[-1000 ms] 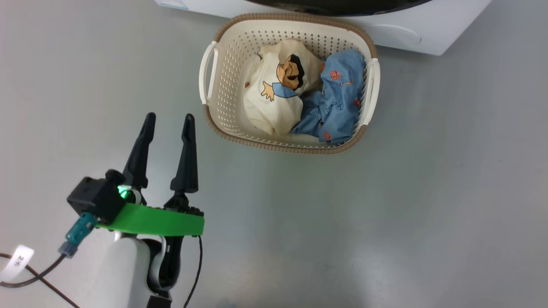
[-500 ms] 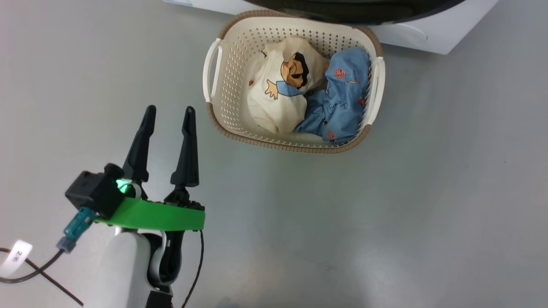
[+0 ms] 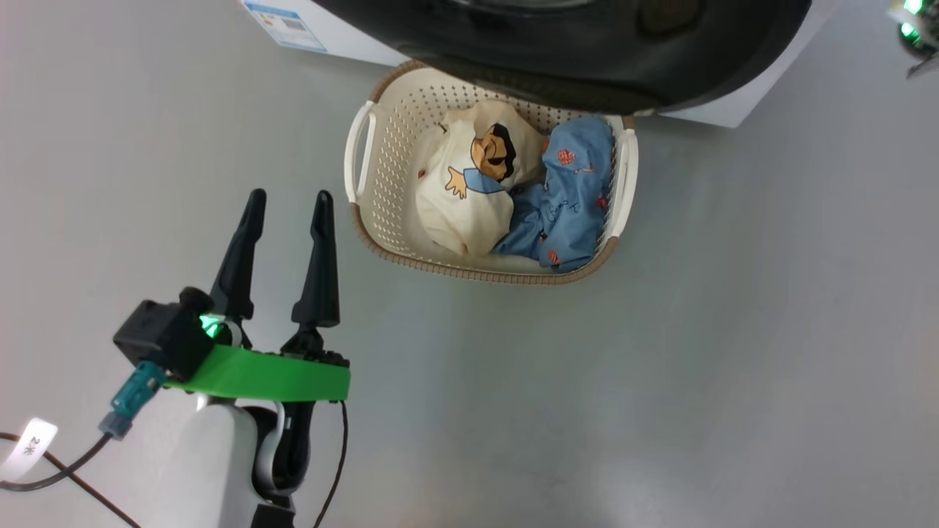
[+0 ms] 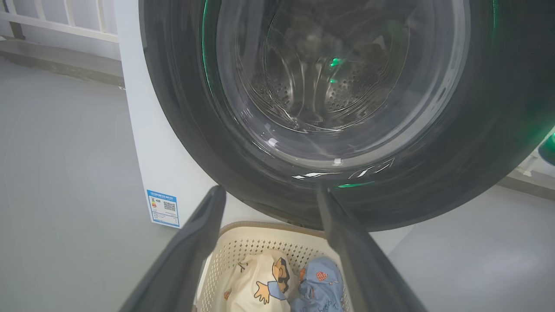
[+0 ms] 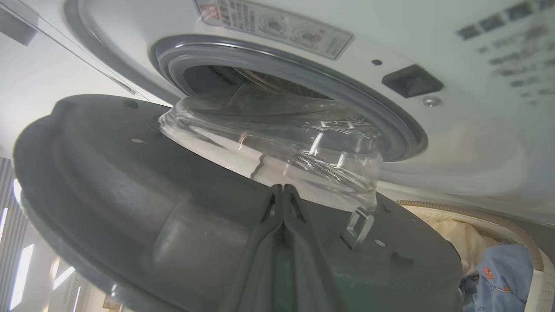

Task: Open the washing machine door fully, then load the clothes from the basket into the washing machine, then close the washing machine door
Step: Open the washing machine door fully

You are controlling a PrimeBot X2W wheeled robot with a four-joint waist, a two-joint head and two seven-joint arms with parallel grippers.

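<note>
The left end effector [image 3: 290, 196] sits at the head view's lower left, its two dark fingers [image 3: 238, 257] spread wide apart above a pale forearm [image 3: 209, 469]. The right end effector [image 5: 282, 190] has its fingers pressed flat together.

Only thing I can actually read: "2米" on the small white paper tag [image 3: 29, 445]. The blue-edged QR sticker [image 4: 163, 208] on the big white washing machine [image 4: 169, 160] is too tiny.
</note>
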